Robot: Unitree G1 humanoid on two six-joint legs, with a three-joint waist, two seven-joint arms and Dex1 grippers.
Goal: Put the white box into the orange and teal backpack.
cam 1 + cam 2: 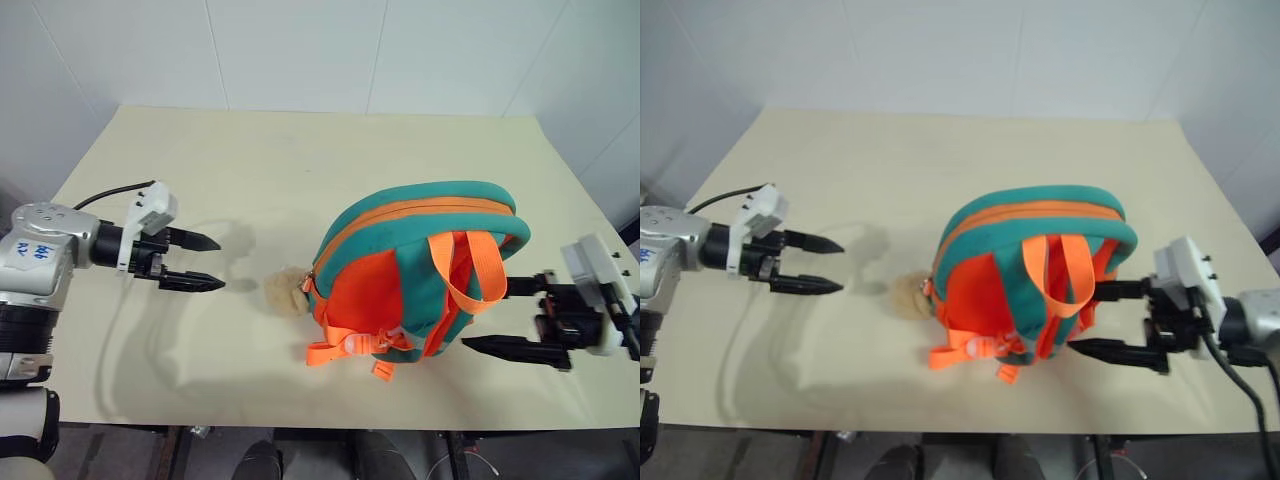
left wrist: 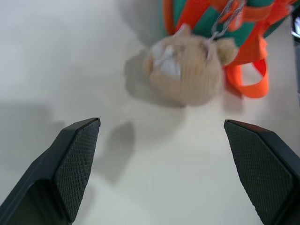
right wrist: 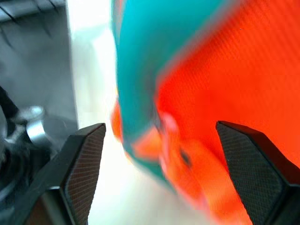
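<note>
The orange and teal backpack (image 1: 420,270) is lying on the beige table (image 1: 250,170), a little right of the middle and toward the near edge, with its orange straps (image 1: 455,275) facing up. Its zipper line is looking closed along the top curve. A tan plush toy (image 1: 283,291) is resting on the table just beside the backpack's left side, attached to it by a small chain. The white box is not visible; I cannot tell where it is.

The left gripper (image 1: 200,262) is hovering over the table well left of the plush toy, its two fingers standing apart and holding nothing. The right gripper (image 1: 490,318) is moving just beside the backpack's right near corner, fingers spread wide, gripping nothing.
</note>
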